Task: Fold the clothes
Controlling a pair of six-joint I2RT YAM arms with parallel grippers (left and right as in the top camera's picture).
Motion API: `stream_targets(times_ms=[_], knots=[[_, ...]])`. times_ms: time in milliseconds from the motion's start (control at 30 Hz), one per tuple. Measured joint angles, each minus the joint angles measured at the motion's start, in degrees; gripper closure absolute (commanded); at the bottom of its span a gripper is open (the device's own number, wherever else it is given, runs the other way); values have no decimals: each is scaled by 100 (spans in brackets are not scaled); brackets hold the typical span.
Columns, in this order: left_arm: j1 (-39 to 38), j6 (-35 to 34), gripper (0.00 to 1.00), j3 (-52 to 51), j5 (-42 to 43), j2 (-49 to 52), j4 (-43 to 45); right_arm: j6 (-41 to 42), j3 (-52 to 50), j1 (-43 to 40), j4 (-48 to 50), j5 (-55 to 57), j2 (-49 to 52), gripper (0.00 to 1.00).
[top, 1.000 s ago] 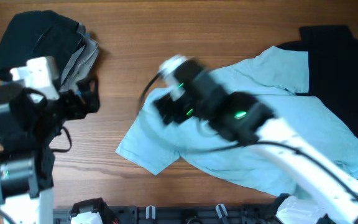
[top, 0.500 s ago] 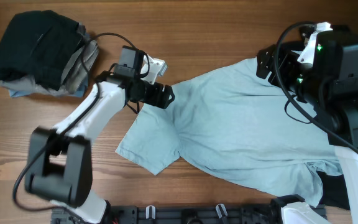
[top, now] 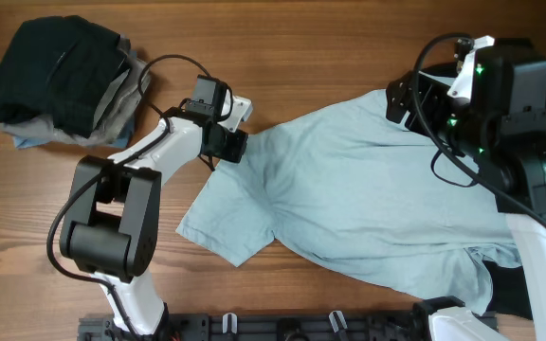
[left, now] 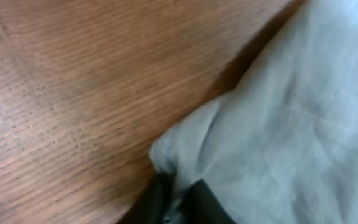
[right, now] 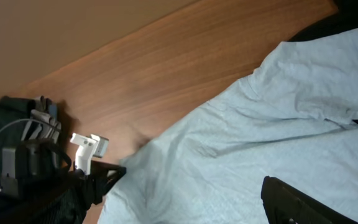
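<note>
Wooden tabletop [top: 330, 38] seen from above, read from left to right: a stack of dark and grey clothes [top: 60, 80] is set at the far-left corner, well apart from the work. The left gripper [top: 227, 144] is placed at the upper-left edge of the pale blue T-shirt [top: 368, 208]; it has been drawn slightly leftward compared with half a second earlier. In the wrist view, fabric is bunched between its dark fingers [left: 211, 200], so it is judged to be closed on the cloth. The T-shirt is spread across the centre and right. The right gripper [top: 404, 99] has been held at the shirt's far upper edge (it is open). A black garment [top: 505, 289] is partly covered at the lower right. The shirt is judged to be undergoing flattening, with no fold yet made
</note>
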Motion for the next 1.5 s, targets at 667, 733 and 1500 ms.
stream_targets(times_ms=[667, 733, 1500], knots=[[3613, -708, 68, -52, 505, -1169, -2330, -20, -11, 0, -155, 203, 26, 9], [3491, -584, 64, -52, 863, -1176, -2330, -20, -11, 0, -136, 219, 96, 9], [68, 260, 17, -9, 699, -164, 1305, -321, -42, 0, -262, -44, 933, 10]])
